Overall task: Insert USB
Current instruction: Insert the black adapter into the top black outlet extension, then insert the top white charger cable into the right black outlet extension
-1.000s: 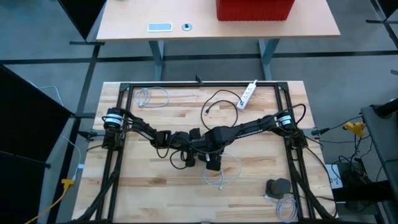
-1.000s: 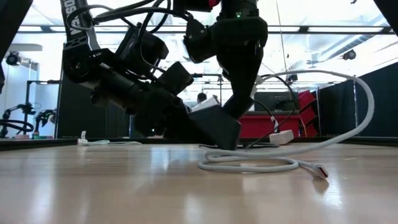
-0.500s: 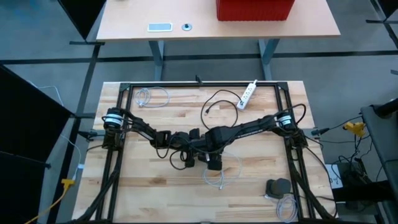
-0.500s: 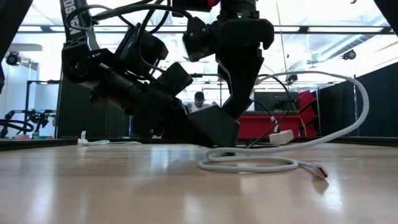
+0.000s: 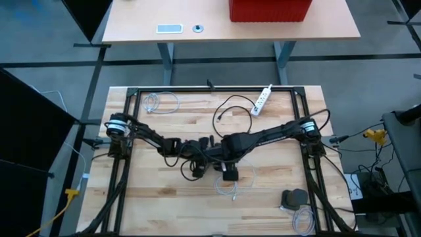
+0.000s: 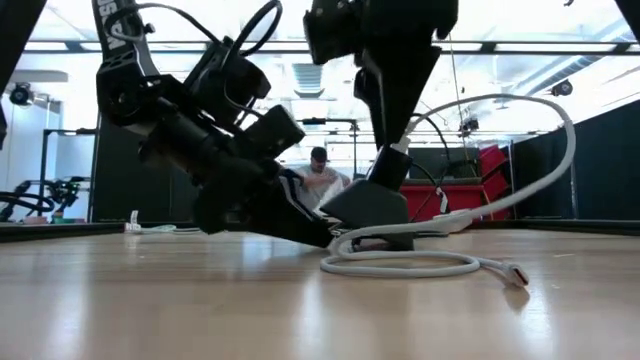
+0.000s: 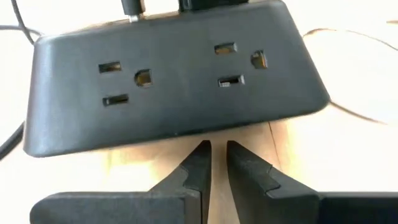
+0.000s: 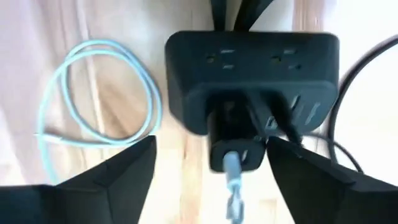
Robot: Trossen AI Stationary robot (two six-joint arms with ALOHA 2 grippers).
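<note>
A black power block (image 7: 174, 87) with outlet faces lies at the table's middle (image 5: 214, 160). In the right wrist view a black plug (image 8: 233, 134) sits in its top, and a white cable (image 8: 231, 168) leaves the plug. That cable arcs high (image 6: 520, 110) and coils on the wood (image 6: 400, 265); its free connector (image 6: 515, 272) rests on the table. My left gripper (image 7: 215, 155) is shut, low at the block's left side (image 6: 300, 215). My right gripper (image 8: 211, 146) hangs open above the block (image 6: 395, 140), its fingers spread wide of the plug. My left gripper meets the block's lower long edge (image 7: 214, 132) with the tips of its shut fingers (image 7: 200, 155). It comes slanting down from the table's left. In the low view the block (image 6: 375, 205) sits tilted, that side down by the fingertips and the far side up.
A white power strip (image 5: 263, 99) and a black cord (image 5: 230, 108) lie toward the far edge, a small white coil (image 5: 154, 102) far left. A grey puck (image 5: 295, 196) and another coil (image 5: 302, 218) sit near right. A person (image 6: 320, 165) shows beyond the table.
My right gripper has risen away from the block. The block, steeply propped a second ago, has tipped down flatter. The left gripper has dropped lower with it. The cable's high arc has swung a little toward the block.
</note>
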